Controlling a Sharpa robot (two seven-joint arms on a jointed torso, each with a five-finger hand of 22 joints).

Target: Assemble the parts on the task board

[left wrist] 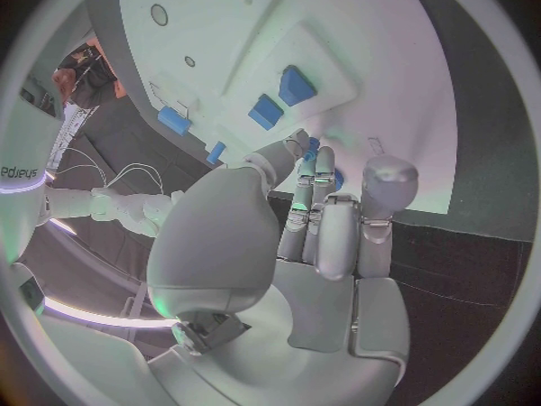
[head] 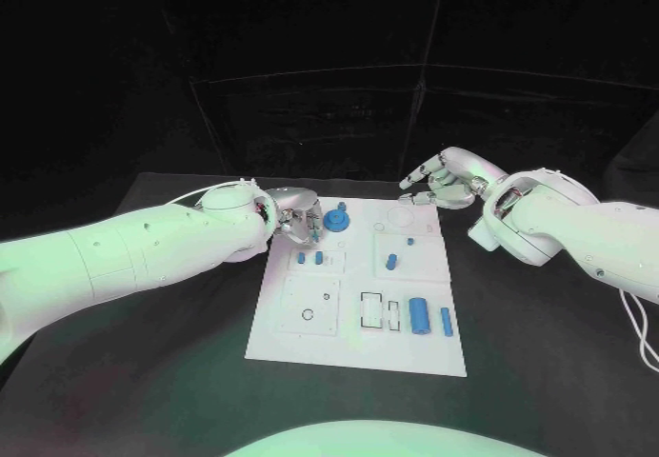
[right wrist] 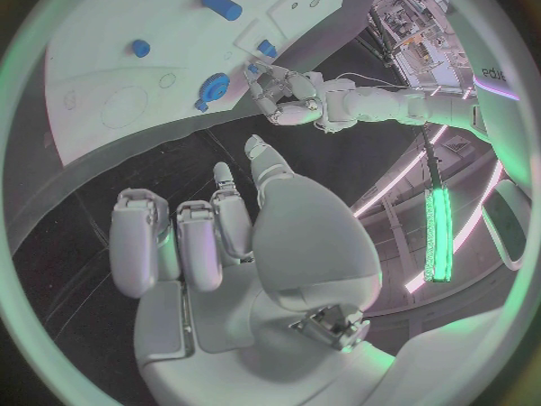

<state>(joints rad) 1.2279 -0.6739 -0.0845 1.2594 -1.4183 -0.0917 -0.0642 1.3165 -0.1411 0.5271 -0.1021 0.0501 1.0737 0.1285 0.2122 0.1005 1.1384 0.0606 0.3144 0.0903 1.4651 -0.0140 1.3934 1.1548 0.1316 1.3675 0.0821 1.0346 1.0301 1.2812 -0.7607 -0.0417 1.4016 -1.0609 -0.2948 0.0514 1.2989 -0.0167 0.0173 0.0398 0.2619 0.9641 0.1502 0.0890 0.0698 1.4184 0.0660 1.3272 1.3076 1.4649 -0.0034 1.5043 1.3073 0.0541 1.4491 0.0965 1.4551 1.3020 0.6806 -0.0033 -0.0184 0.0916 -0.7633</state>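
The task board [head: 360, 328] lies in the middle of the black worktop [head: 165, 381], with blue parts distributed over it: a round flanged part [head: 336, 223] near the far edge, two small blocks [head: 310, 257] beside the left hand [head: 291, 217], and two long cylinders [head: 431, 318] near the right edge.

Risks:
- The left hand is positioned at the board's left far corner, fingers directed at the small blue pieces. Neighbouring parts could be displaced, or the board shifted, if the fingers are lowered off target.
- The right hand [head: 447, 181] is held above the far right corner with fingers loosely spread and nothing held. Contact with the board edge could be made on descent.

Limits of visibility:
- Whether a part is pinched by the left fingertips [left wrist: 310, 149] cannot be told; the contact zone is masked by the hand.
- Empty recesses are faint.
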